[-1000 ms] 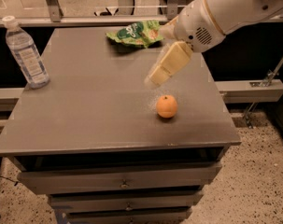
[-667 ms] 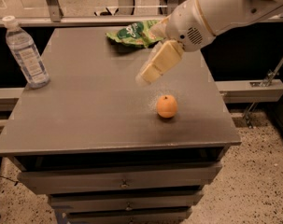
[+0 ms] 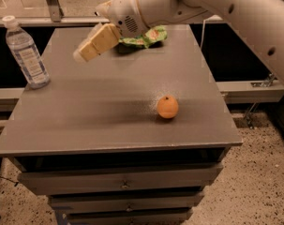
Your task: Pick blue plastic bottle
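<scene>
The blue plastic bottle (image 3: 25,52) stands upright at the far left edge of the grey cabinet top (image 3: 108,107). It is clear and bluish, with a white cap and a pale label band. My gripper (image 3: 81,55) hangs above the back middle of the top, its tan fingers pointing down and left toward the bottle. It is well to the right of the bottle and holds nothing.
A green snack bag (image 3: 144,37) lies at the back of the top, partly behind my arm. An orange (image 3: 168,107) sits right of centre near the front. Drawers are below the top's front edge. A metal post (image 3: 50,1) stands behind.
My gripper has moved left and toward the back of the top, nearer the bottle. The bottle, orange and bag have not moved.
</scene>
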`<state>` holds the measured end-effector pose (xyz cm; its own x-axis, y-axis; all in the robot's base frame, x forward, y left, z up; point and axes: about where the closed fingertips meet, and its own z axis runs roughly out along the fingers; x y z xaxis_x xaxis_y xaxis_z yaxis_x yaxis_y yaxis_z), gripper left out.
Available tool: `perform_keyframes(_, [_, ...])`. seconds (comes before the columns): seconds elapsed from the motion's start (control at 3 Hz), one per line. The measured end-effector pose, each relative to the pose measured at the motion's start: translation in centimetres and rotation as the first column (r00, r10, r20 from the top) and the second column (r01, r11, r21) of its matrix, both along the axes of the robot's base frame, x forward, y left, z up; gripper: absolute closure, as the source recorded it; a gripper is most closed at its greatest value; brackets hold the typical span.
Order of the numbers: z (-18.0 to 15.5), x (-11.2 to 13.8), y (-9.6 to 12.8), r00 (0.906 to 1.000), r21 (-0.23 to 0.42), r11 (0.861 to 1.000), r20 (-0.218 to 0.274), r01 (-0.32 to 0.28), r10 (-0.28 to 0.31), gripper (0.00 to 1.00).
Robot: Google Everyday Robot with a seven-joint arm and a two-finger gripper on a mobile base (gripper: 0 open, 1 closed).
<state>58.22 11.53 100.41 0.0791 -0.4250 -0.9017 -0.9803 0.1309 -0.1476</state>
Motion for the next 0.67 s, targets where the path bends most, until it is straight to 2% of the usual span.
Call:
perform_keyframes(0.33, [0.8,2.6,6.5,0.9973,0.081,0.997,0.071,-0.021,0.015,0.00])
perform_keyframes(0.67, [-0.5,4.8,11.6,0.9935,0.113,0.993,0.112,-0.034,0.022,0.00])
